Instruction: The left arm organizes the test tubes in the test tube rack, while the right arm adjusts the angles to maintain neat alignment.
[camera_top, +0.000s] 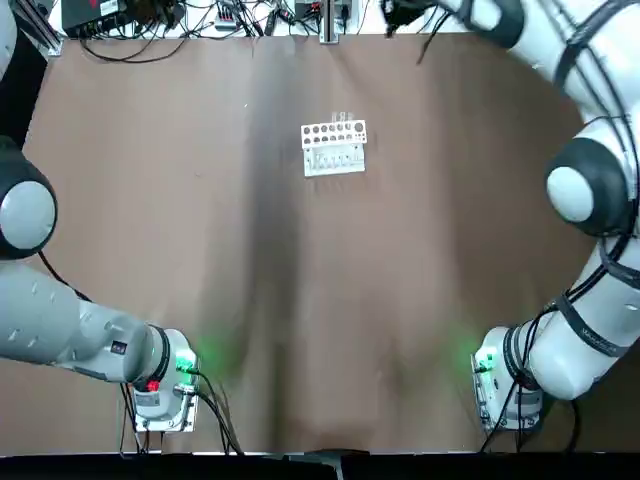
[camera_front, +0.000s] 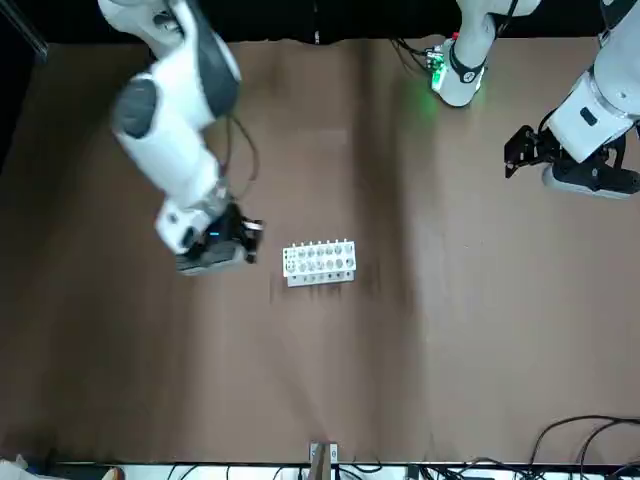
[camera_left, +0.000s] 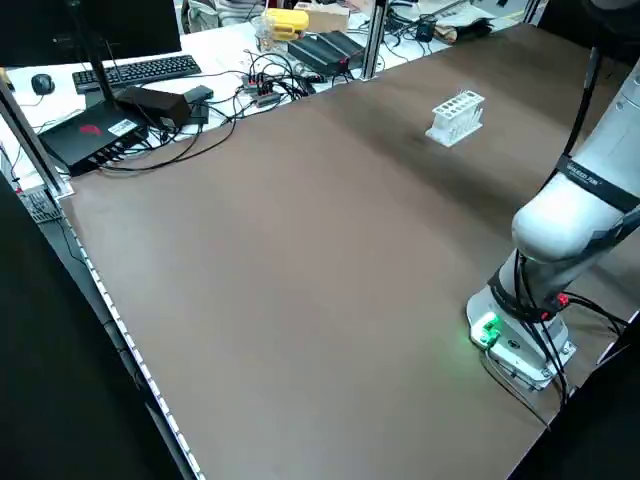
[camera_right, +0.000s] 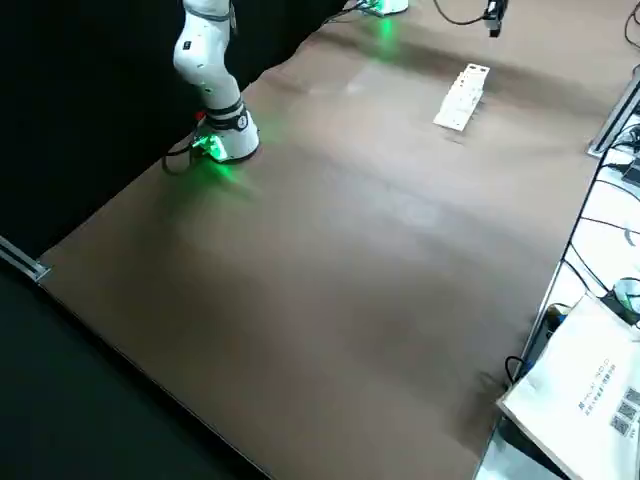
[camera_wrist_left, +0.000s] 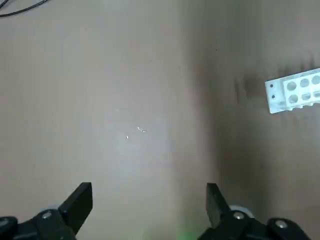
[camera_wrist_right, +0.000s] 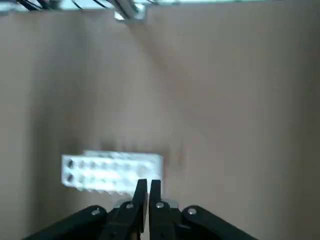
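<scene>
I see the test tube rack (camera_top: 334, 147) standing on the brown table (camera_top: 300, 330), toward the far side and roughly midway between left and right. It is a small white block with two rows of round holes on top. From overhead I can just make out a few thin clear test tubes (camera_top: 343, 116) sticking up along its far edge; how many there are I cannot tell.

The right arm (camera_front: 175, 120) reaches out over the far right part of the table. Its right gripper (camera_wrist_right: 148, 192) hangs just to the right of the rack, not touching it. In the right wrist view the two fingers are pressed together with nothing between them, and the rack sits just beyond their tips.

The left arm (camera_front: 600, 105) is drawn back to the near left edge of the table, well apart from the rack. Its left gripper (camera_wrist_left: 149, 200) points down at bare table, and in the left wrist view its fingers (camera_wrist_left: 80, 200) stand wide apart and hold nothing. One end of the rack shows at the edge of that view.

Cables, a keyboard (camera_left: 130, 70) and other bench gear lie beyond the table's far edge.
</scene>
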